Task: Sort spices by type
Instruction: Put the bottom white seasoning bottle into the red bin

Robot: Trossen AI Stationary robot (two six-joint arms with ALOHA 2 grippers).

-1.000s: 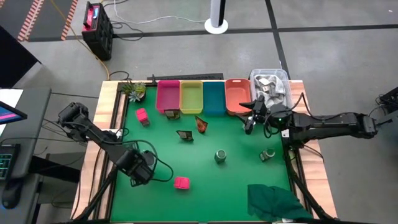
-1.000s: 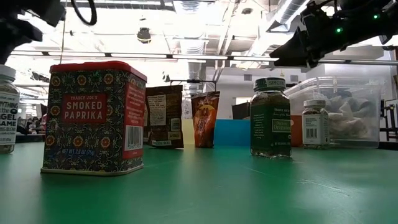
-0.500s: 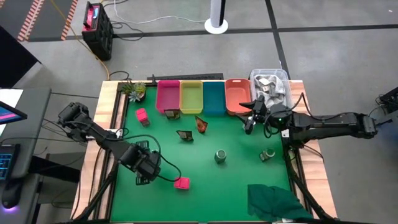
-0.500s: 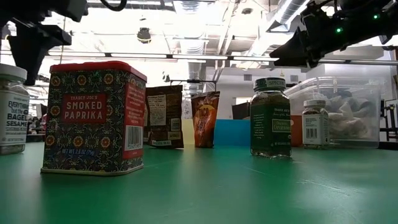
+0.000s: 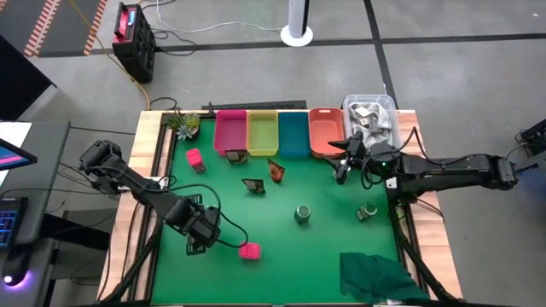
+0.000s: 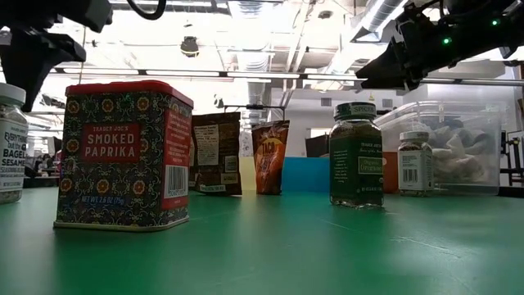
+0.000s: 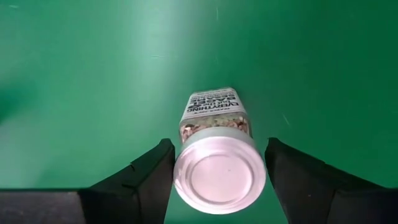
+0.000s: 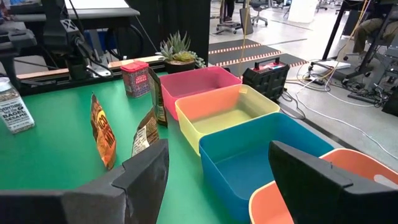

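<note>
A white-capped jar (image 7: 217,155) stands upright on the green table near its left front, also seen at the left edge of the low view as the jar (image 6: 10,143). My left gripper (image 7: 219,171) points down over it and is closing on its cap. A pink paprika box (image 5: 249,251) stands just right of it. Farther off are a second pink box (image 5: 195,159), brown packets (image 5: 253,184) (image 5: 275,170) and green-lidded jars (image 5: 302,214) (image 5: 368,211). My right gripper (image 8: 217,180) hovers open by the orange bin (image 5: 325,130), holding nothing. My left gripper has the jar's white cap (image 7: 184,177) between its two open fingers, one on each side of the cap. The fingers come from above, pointing down. The jar stays upright with its base on the table.
Pink (image 5: 230,130), yellow (image 5: 262,132) and blue (image 5: 293,134) bins line the far edge beside the orange one. A clear tub (image 5: 373,119) sits at the far right, a plant (image 5: 184,124) at the far left and a dark green cloth (image 5: 375,275) at the near right.
My left gripper has gone a little toward the table's right edge and turned about its wrist, and its fingers now reach down beside the jar's cap. The jar has shifted slightly and turned on the table, so more of its label shows.
</note>
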